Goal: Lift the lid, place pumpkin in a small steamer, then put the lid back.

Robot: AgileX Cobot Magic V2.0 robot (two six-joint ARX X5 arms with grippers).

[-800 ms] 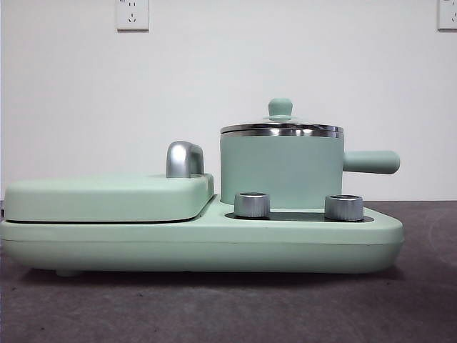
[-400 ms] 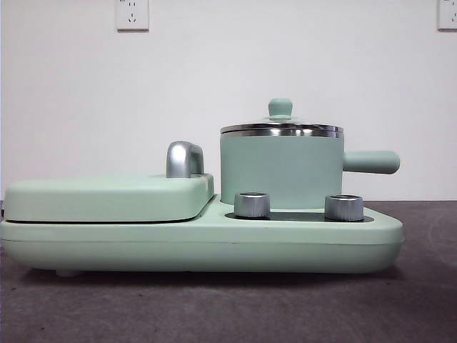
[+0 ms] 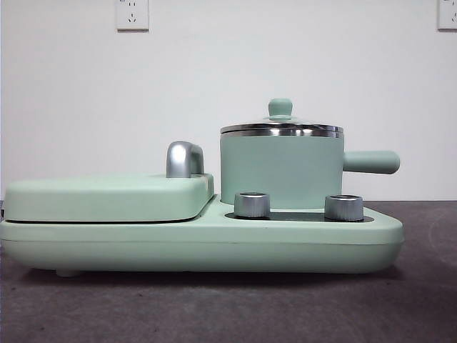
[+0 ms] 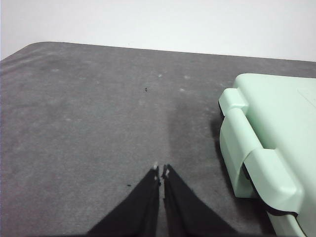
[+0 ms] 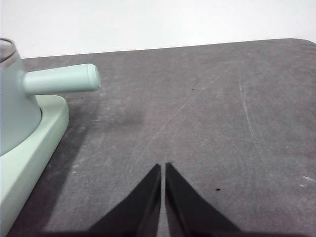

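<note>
Two grippers wait away from the appliance, and nothing of the task has begun. At the left, the left gripper (image 4: 161, 172) hovers over bare grey table (image 4: 89, 123), jaws pressed together and empty, with the appliance's pale green hinged end beside it. On the mint-green base (image 3: 200, 246), the flat wide cover (image 3: 107, 196) with its chrome handle (image 3: 184, 158) fills the left half. To the right stands the small steamer (image 3: 280, 171), a mint-green cylinder with a chrome rim and a straight side handle (image 3: 371, 162) pointing right; two chrome dials (image 3: 252, 204) sit on the near side of it. The lid (image 3: 281, 127) rests closed on the steamer, shiny metal at its edge, a small mint-green knob at the centre. Judged from its form, the lid is rigid, light and smooth, so the knob is the natural hold; the polished rim would likely slip. At the far right, the right gripper (image 5: 163, 170) hangs over the table with its jaws together, empty, the steamer's handle nearby. No pumpkin shows in any view.
</note>
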